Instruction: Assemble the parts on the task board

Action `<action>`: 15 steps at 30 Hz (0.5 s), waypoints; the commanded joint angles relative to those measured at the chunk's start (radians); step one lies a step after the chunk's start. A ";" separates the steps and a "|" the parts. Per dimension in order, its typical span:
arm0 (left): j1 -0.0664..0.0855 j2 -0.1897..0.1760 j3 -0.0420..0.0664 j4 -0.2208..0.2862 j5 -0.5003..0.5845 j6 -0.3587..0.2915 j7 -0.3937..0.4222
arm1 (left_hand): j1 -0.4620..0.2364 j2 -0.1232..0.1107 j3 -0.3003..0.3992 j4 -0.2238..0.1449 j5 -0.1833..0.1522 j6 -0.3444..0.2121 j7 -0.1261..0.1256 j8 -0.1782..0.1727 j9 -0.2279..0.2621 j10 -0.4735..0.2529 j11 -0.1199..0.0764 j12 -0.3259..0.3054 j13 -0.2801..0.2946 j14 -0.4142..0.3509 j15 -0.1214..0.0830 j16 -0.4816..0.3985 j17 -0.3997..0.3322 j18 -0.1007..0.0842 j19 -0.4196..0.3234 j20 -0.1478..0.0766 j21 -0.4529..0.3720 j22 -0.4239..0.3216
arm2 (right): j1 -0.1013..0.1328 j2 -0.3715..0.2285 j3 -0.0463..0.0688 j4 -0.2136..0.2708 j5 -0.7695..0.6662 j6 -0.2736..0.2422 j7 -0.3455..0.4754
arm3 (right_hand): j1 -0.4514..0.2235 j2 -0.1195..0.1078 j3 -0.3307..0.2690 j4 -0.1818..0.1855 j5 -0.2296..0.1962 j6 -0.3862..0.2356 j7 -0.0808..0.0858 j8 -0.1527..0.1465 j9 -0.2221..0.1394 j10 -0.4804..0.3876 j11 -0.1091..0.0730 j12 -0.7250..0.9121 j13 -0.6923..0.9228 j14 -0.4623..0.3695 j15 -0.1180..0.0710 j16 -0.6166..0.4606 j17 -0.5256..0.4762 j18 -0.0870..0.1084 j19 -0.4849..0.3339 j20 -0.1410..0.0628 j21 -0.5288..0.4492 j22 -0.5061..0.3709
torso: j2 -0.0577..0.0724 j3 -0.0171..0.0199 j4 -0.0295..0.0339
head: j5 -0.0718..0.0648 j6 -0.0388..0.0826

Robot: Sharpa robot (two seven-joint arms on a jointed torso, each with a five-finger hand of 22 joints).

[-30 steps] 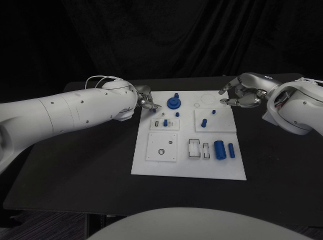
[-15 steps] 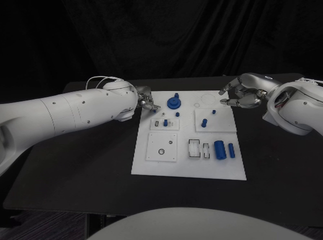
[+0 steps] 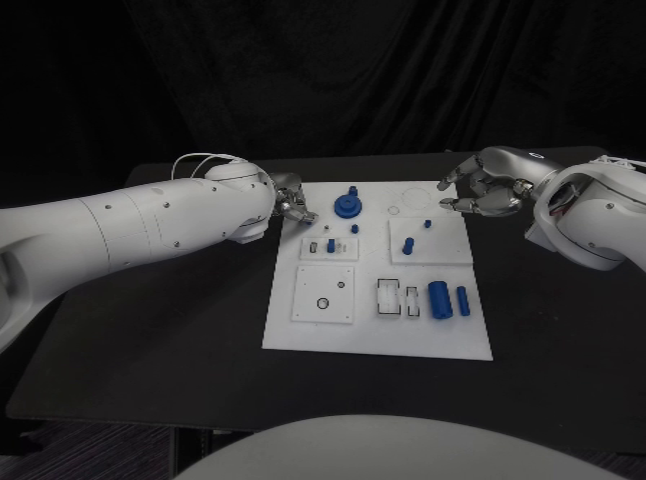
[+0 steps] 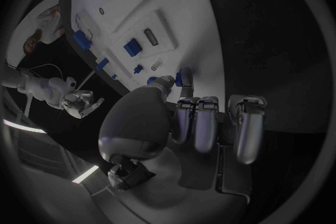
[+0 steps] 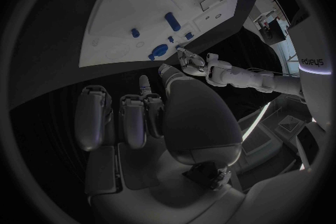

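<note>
The flat white rectangular task board [image 3: 379,335] lies in the middle of the black counter [image 3: 150,330], its long side running away from the robot. The left silver hand [image 3: 294,207] sits at the board's far left corner, and a small blue cylindrical part [image 4: 184,77] is pinched at its fingertips [image 4: 165,82] just over the board's edge, while the other fingers of that hand lie curled side by side. The right silver hand [image 3: 482,188] hovers off the board's far right corner, above the counter, its fingers curled inward with nothing between them. On the far part of the board a round blue disc part with a raised knob [image 3: 349,207] stands near the left hand; beside it, toward the right, faint round outlines mark the white surface. Nearer the middle a short blue peg [image 3: 330,244] stands in a small raised white square, and another small blue peg [image 3: 408,243] stands in the neighbouring square on the right. Toward the robot, a large blue cylinder [image 3: 439,299] lies on its side next to a slimmer blue cylinder [image 3: 463,301], both just right of two dark rectangular outlines; a raised white square plate with a small ring [image 3: 323,294] sits to their left.
</note>
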 commanded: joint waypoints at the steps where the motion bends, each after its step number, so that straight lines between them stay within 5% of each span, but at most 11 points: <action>1: -0.003 -0.002 0.001 -0.001 -0.007 0.013 0.017 | 0.019 0.000 0.024 -0.009 0.020 0.000 -0.004 -0.006 0.000 0.106 0.000 0.003 0.262 0.106 0.003 0.003 0.263 -0.006 0.105 0.002 0.004 0.263 | -0.002 -0.001 0.001 -0.001 -0.002 0.007 -0.014 | 0.001 0.009 0.003 0.002 0.001 0.008 -0.002 0.000 -0.002 0.000 0.005 -0.007 0.117 0.080 0.010 -0.004 0.146 0.007 0.020 0.005 -0.006 0.201 | 0.000 -0.0001 0.0002 | 0.002 0.000; 2: -0.003 -0.003 0.001 -0.001 -0.007 0.013 0.018 | 0.024 -0.003 0.046 -0.014 -0.001 -0.001 -0.004 -0.008 0.001 0.106 -0.001 0.003 0.262 0.106 0.002 0.003 0.263 -0.006 0.105 0.002 0.004 0.263 | -0.002 -0.001 0.001 -0.001 -0.002 0.008 -0.014 | 0.001 0.009 0.003 0.002 0.001 0.008 -0.002 0.000 -0.002 0.000 0.005 -0.007 0.117 0.080 0.010 -0.004 0.146 0.007 0.020 0.005 -0.006 0.201 | -0.001 0.0000 0.0001 | 0.002 0.000; 15: -0.003 -0.015 0.001 0.013 -0.006 -0.008 0.032 | 0.021 -0.026 0.116 -0.033 0.015 0.003 -0.005 -0.007 0.008 0.106 -0.001 0.003 0.262 0.106 0.002 0.003 0.263 -0.006 0.105 0.001 0.004 0.263 | -0.002 -0.002 0.001 -0.001 -0.002 0.009 -0.015 | 0.001 0.009 0.003 0.002 0.001 0.008 -0.002 0.000 -0.002 0.000 0.005 -0.007 0.117 0.080 0.010 -0.004 0.146 0.007 0.021 0.005 -0.006 0.201 | 0.000 -0.0002 0.0003 | 0.003 0.000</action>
